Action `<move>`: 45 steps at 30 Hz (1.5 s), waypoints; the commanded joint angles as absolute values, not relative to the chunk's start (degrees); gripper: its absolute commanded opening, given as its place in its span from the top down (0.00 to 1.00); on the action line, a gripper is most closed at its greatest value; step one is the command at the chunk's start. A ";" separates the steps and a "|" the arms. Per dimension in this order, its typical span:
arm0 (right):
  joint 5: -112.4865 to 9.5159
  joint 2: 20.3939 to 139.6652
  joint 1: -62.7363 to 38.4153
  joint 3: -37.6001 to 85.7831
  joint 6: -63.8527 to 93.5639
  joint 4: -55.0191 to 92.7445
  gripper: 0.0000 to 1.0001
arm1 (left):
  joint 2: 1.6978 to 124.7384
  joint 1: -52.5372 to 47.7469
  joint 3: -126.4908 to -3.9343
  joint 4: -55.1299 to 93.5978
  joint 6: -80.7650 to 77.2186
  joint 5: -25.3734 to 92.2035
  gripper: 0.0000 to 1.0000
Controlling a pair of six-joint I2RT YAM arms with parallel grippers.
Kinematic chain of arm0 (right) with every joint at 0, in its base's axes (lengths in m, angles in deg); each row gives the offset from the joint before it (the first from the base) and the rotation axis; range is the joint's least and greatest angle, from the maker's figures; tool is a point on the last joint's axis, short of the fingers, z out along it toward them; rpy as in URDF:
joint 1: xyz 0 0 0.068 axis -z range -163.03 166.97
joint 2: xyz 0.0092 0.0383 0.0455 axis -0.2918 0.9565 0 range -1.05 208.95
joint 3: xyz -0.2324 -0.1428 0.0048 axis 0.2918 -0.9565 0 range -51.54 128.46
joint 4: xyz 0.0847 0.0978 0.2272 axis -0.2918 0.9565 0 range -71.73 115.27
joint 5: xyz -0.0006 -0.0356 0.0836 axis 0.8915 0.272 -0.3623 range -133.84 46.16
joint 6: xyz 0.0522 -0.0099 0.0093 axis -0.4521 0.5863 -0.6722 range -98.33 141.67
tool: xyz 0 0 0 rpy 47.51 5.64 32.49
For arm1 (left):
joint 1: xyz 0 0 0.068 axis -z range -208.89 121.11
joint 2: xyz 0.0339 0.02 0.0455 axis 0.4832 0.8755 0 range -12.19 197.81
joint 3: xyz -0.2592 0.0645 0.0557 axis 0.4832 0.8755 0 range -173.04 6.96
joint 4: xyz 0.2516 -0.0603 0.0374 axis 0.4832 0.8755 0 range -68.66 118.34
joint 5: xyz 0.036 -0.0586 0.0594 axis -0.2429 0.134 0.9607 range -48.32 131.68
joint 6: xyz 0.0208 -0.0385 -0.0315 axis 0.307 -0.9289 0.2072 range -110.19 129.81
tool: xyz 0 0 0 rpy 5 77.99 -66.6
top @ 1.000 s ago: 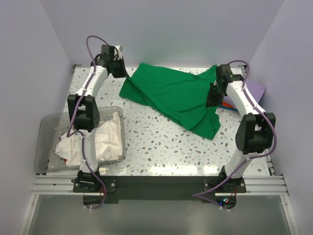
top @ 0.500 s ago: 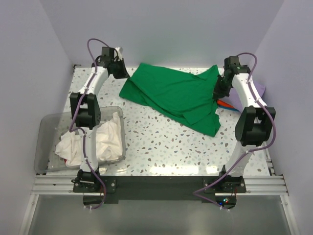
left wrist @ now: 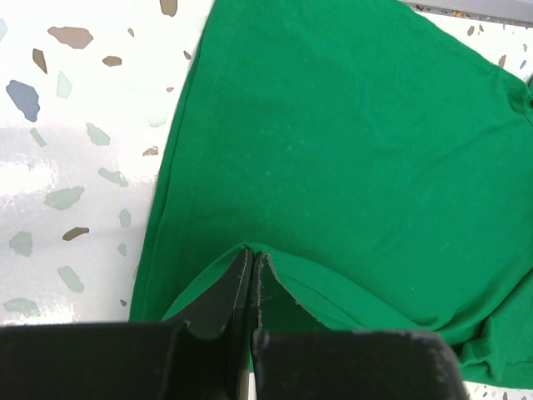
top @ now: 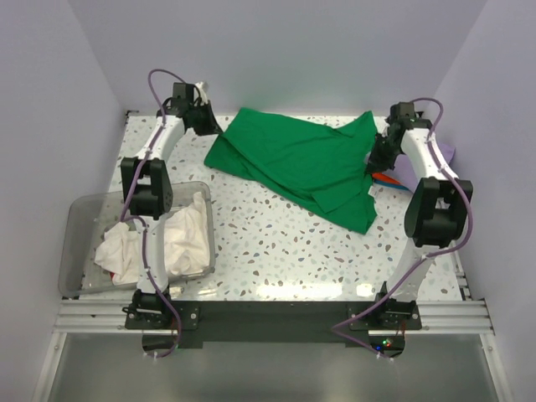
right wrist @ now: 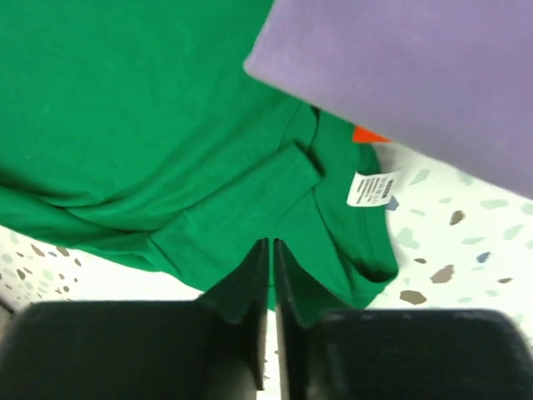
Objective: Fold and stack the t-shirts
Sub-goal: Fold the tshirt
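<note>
The bright green t-shirt lies spread and partly folded over itself across the back of the table. My left gripper is at its left edge. In the left wrist view, that gripper is shut on a raised peak of green cloth. My right gripper is at the shirt's right edge, near the collar tag. Its jaws stand almost together over the green cloth; no pinched cloth shows. A lavender-purple t-shirt lies at the far right. White t-shirts fill the bin.
The clear plastic bin stands at the near left beside the left arm. Something orange pokes out between the green and purple shirts. Speckled tabletop shows in front of the green shirt. Walls close in on the left, back and right.
My right gripper has moved back and to the right, and the green shirt's right side has shifted with it. The left gripper has barely moved.
</note>
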State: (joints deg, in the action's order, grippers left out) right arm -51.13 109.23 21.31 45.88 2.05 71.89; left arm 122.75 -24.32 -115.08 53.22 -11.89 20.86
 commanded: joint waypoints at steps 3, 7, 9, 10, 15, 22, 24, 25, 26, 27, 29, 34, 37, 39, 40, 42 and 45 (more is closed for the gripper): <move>-55.19 108.55 20.31 39.25 2.77 66.61 0.81 | 122.20 -24.94 -115.39 50.69 -12.34 19.53 1.00; -54.04 110.48 20.31 37.84 3.39 65.03 0.75 | 121.67 -24.94 -114.25 50.43 -12.34 19.62 1.00; -53.25 111.27 20.31 37.23 3.65 63.36 0.71 | 121.41 -24.94 -113.72 50.34 -12.25 19.62 1.00; -52.90 111.62 20.31 37.23 3.83 62.83 0.70 | 121.32 -24.94 -113.54 50.34 -12.25 19.62 1.00; -50.79 114.52 20.31 38.19 4.97 61.25 0.67 | 121.06 -24.94 -113.02 50.25 -12.43 19.53 1.00; -48.07 117.25 20.31 38.63 6.37 60.63 0.67 | 120.79 -24.94 -113.01 50.17 -12.52 19.53 1.00; -47.54 117.51 20.31 38.28 6.99 60.54 0.66 | 120.70 -24.94 -112.93 50.25 -12.43 19.53 1.00; -47.27 117.60 20.22 38.02 7.17 60.46 0.66 | 120.70 -24.94 -112.93 50.25 -12.52 19.44 1.00; -47.10 117.69 20.31 37.93 7.43 60.28 0.65 | 120.70 -24.94 -112.84 50.25 -12.52 19.35 1.00; -47.18 117.69 20.22 37.84 7.61 60.11 0.65 | 120.79 -24.94 -112.84 50.25 -12.43 19.35 1.00; -47.10 117.60 20.31 37.49 7.87 59.58 0.62 | 120.61 -24.94 -112.75 50.34 -12.34 19.44 1.00; -47.45 118.48 20.31 37.75 8.40 58.96 0.59 | 120.61 -24.94 -112.66 50.43 -12.25 19.44 1.00; -48.85 119.27 20.22 37.84 8.66 58.61 0.65 | 120.53 -24.94 -112.57 50.43 -12.25 19.35 1.00; -49.90 119.62 20.31 37.84 8.66 58.52 0.70 | 120.44 -24.94 -112.49 50.43 -12.25 19.53 1.00; -50.34 119.88 20.22 37.84 8.75 58.52 0.72 | 120.53 -24.94 -112.49 50.52 -12.17 19.53 1.00; -51.40 119.98 20.31 37.75 8.75 58.52 0.81 | 120.53 -24.94 -112.40 50.60 -12.17 19.53 1.00; -51.58 119.36 20.22 38.02 8.66 59.13 0.94 | 120.35 -24.94 -112.31 50.69 -11.90 19.70 1.00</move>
